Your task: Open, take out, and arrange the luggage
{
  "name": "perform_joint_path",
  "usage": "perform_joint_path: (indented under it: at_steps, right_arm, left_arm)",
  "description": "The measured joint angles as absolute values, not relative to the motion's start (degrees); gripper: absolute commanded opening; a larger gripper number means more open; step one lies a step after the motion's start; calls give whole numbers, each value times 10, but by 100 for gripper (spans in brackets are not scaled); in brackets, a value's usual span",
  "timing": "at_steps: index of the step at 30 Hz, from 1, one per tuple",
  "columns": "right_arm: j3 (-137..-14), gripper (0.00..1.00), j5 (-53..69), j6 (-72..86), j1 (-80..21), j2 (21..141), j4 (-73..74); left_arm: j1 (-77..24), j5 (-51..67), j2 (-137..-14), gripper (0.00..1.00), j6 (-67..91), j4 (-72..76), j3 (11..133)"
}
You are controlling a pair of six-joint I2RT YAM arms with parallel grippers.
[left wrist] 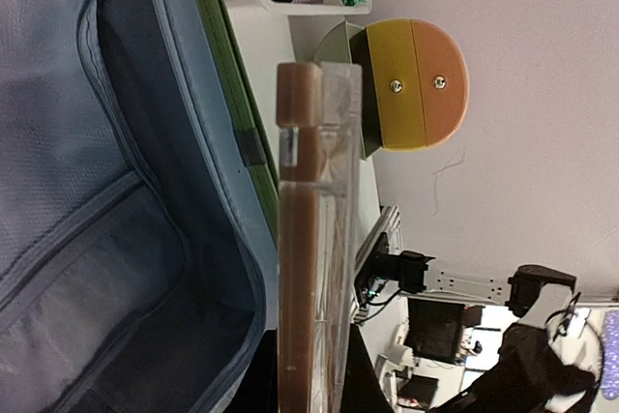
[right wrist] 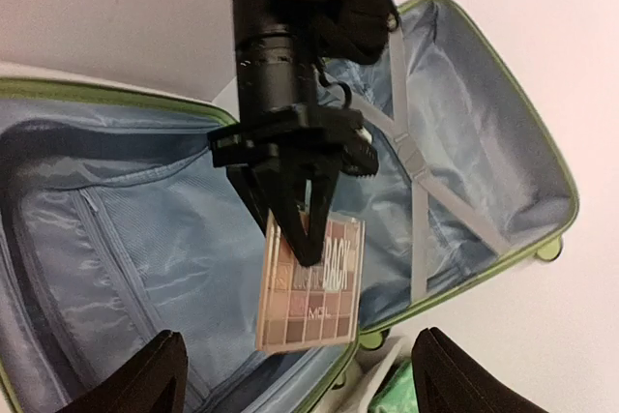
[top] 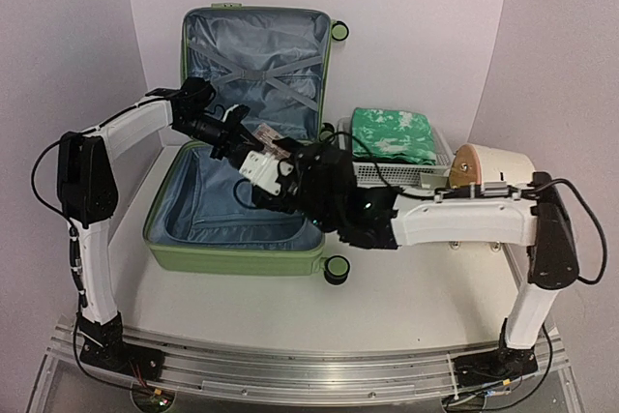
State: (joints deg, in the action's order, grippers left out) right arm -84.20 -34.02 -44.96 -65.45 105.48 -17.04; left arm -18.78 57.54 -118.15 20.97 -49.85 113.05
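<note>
- Luggage (top: 232, 260) lying open toward ten o'clock on the table (top: 406, 287): light-green base flat, lid stood up at twelve o'clock against the back wall with its crossed straps facing out. Probably set so to leave both halves reachable from above.
- Grey-blue lining of the base showing bare in the top view; the corner under the arms hidden.
- Above the base's three o'clock side, an eyeshadow palette (right wrist: 309, 307) hanging edge-down, clear of the lining. Judged to be on its way out of the shell.
- Left gripper (right wrist: 308, 244) pinching the palette near its upper edge, fingers pressed onto both faces. Gripped high, likely to keep the lower part free for setting down.
- Right gripper (right wrist: 298, 355) facing the palette from six o'clock in its own wrist view, fingers spread wide, holding nothing. Looks placed to take the palette from the left gripper.
- At three o'clock of the luggage, a white mesh basket (top: 387, 173) carrying a folded green patterned cloth (top: 392, 132). Judged a likely spot for arranging what comes out.
- Further toward three o'clock, a cream cylinder (top: 498, 163) on its side, orange face toward the basket; touching it or just beside, impossible to tell.
</note>
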Motion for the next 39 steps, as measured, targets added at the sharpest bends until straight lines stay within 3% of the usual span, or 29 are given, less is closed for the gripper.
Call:
perform_joint_path:
  at_steps: [5, 12, 20, 22, 25, 27, 32, 34, 37, 39]
  right_arm:
    - [-841, 83, -419, -636, -666, 1157, -308]
    - [-857, 73, -513, -836, -646, 1264, -480]
    - [-917, 64, -561, -937, -638, 1302, -577]
    - [-931, 58, -568, -945, -635, 1304, -589]
    - [-937, 20, -568, -953, -633, 1310, -595]
    - [-944, 4, -570, -961, -633, 1320, -596]
    - [-953, 0, -571, -963, -631, 1337, -608]
    - [-953, 0, -572, -965, -631, 1337, -608]
    - [-953, 0, -578, -969, -631, 1337, -609]
    - [-952, 0, -589, -971, -630, 1337, -609]
  left_arm:
    - [-192, 615, -1181, 0, 265, -473, 1102]
    - [-193, 654, -1176, 0, 294, -448, 1097]
    - [-193, 675, -1170, 0, 305, -437, 1089]
    - [-193, 680, -1170, 0, 310, -432, 1083]
    - [-193, 691, -1169, 0, 316, -418, 1080]
    - [-193, 695, -1168, 0, 319, -414, 1079]
    - [-191, 698, -1166, 0, 320, -401, 1073]
    - [-191, 701, -1166, 13, 321, -397, 1071]
    - [-191, 704, -1166, 51, 320, -392, 1070]
    - [-190, 700, -1166, 71, 313, -394, 1071]
